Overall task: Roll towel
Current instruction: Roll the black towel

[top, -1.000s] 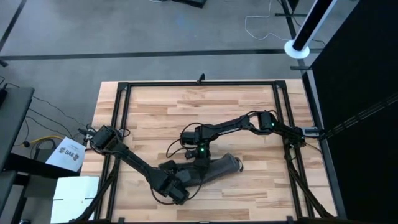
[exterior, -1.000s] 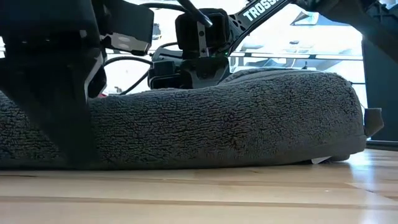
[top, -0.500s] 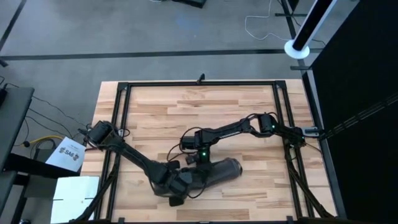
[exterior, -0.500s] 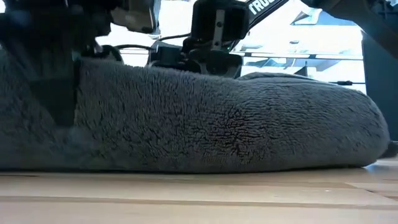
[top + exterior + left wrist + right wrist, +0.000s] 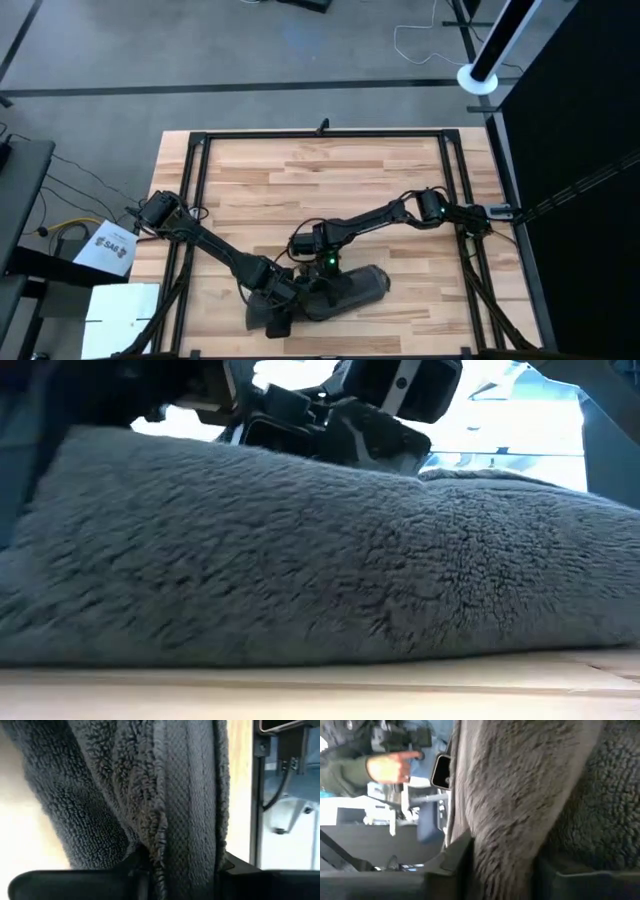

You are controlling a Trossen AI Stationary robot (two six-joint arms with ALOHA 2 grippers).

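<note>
The dark grey towel (image 5: 345, 288) lies as a thick roll on the wooden table, close to its near edge, slanting from near left to right. In the low view the towel (image 5: 320, 560) fills most of the picture. My left gripper (image 5: 283, 300) is at the roll's left end, shut on towel cloth (image 5: 180, 820). My right gripper (image 5: 322, 275) comes over the roll's far side near its middle, with a thick bulge of towel (image 5: 510, 795) between its fingers. The white tag is hidden. My left gripper pinches a hemmed edge of the towel (image 5: 172, 855) between its two fingers, with several layers bunched there. It comes steeply from above at the roll's left end, and the roll rests on the table. My right gripper has a thick fold of the towel (image 5: 505, 850) between its two fingers, and cloth fills the gap. It comes slanting down from the table's far side, across the roll.
Black frame rails (image 5: 320, 133) run round the tabletop. Bare wood (image 5: 330, 185) lies on the far side of the roll. Little room is left between the roll and the near edge. A person's hand (image 5: 387, 767) shows in the room beyond the table.
The towel roll has moved toward the table's near edge, and its left end has swung nearer than its right. It looms larger in the low view. My right gripper has followed it toward the near edge. My left wrist has turned at the roll's left end.
</note>
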